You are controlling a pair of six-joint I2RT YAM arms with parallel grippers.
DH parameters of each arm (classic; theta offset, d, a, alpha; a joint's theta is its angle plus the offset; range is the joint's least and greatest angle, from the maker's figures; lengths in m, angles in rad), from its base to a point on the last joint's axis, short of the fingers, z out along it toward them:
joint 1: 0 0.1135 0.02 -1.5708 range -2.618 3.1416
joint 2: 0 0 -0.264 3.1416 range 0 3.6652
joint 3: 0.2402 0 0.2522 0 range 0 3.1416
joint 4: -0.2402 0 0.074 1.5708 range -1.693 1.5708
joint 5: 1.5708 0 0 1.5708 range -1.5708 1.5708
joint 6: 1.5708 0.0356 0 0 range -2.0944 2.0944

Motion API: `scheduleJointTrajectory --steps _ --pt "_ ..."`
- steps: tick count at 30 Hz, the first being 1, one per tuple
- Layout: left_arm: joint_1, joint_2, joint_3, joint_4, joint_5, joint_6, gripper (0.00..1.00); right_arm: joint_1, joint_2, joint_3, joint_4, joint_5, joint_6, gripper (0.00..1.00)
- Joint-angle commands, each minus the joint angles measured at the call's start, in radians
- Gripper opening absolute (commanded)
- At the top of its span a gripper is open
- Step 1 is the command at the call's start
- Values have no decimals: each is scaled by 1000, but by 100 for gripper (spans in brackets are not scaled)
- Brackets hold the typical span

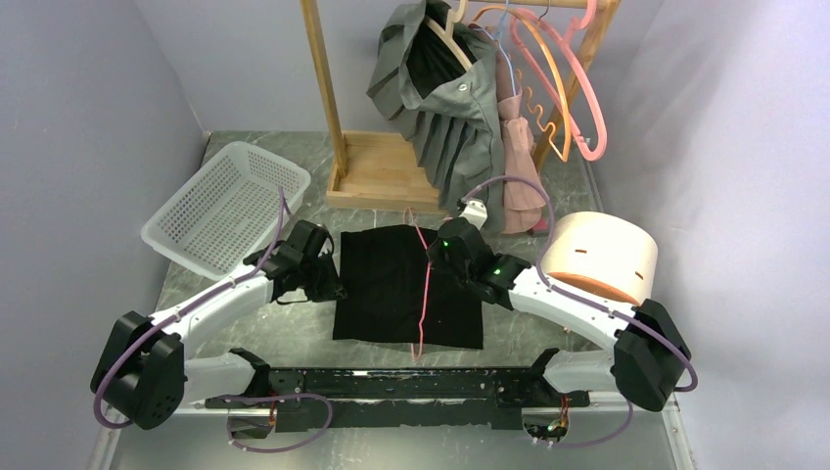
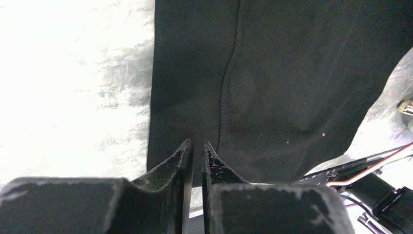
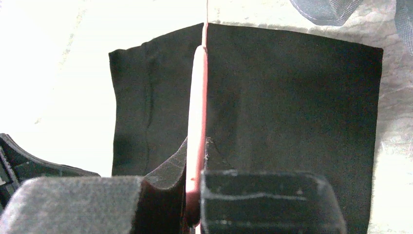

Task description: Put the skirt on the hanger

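Grey marbled tabletop bore a flat black fabric skirt; right gripper clamped a thin pink hanger across it; left gripper, nearly closed, hovered empty near the skirt's edge.

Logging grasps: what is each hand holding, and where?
Right hand clamps the pink hanger by its bar. Left hand hovers near the skirt edge, holding nothing.

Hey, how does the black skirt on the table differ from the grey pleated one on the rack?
The black skirt lies flat on the table; the grey skirt hangs on the rack. The black skirt is plain and smooth; the grey skirt is pleated. Both are skirts.
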Motion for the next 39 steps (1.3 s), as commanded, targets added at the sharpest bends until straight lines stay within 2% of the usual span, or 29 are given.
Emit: scheduleJointTrajectory --steps 1,9,14,16,18,22,25,27,31,34,36,39 --pt "3 -32 37 10 -14 18 17 -3 -58 35 -6 11 -1 0" --pt "3 -117 86 23 -41 37 26 -3 -181 118 -110 1 -46 0" --pt "3 -201 174 -6 -101 65 38 -4 -239 214 -215 -75 -172 0" --pt "3 -235 225 -15 -125 89 48 -4 -249 281 -270 -126 -242 0" --pt "3 -271 280 -3 -134 140 54 -4 -250 342 -328 -188 -329 0" --pt "3 -320 399 56 -87 337 68 -4 -247 444 -408 -304 -483 0" --pt "3 -336 479 100 1 488 77 -4 -218 538 -455 -357 -583 0" --pt "3 -337 517 129 92 600 79 -3 -192 595 -478 -391 -634 0" --pt "3 -323 539 206 342 812 78 -4 -146 677 -491 -534 -744 0" --pt "2 -310 502 261 503 951 72 -3 -118 709 -486 -623 -803 0" --pt "3 -298 496 231 588 1069 72 -3 -105 717 -478 -663 -827 0" --pt "3 -278 515 101 705 1300 72 -4 -88 723 -482 -711 -870 0"
